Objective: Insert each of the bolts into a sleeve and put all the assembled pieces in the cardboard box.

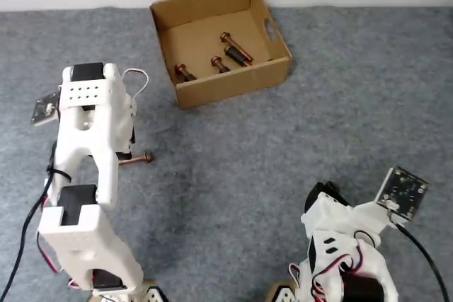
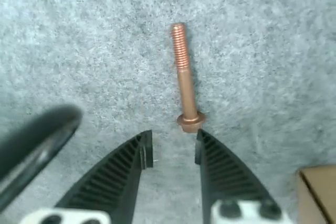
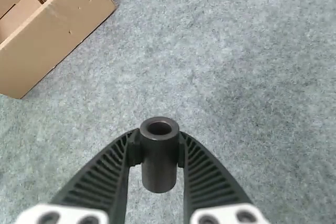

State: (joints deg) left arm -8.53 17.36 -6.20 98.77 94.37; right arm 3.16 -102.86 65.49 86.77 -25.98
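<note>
Hovering over the bolt (image 2: 184,77) at nine o'clock on the table (image 1: 354,104), your left gripper (image 2: 173,148) has jaws parted; your right gripper (image 3: 156,148) clamps a sleeve (image 3: 158,161); the cardboard box (image 1: 233,79) sits at twelve o'clock.

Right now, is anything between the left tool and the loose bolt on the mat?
Nothing visible. The bolt lies flat on the grey mat, head just ahead of the open left tool, only bare mat between. A blurred dark shape sits off to the side.
</note>
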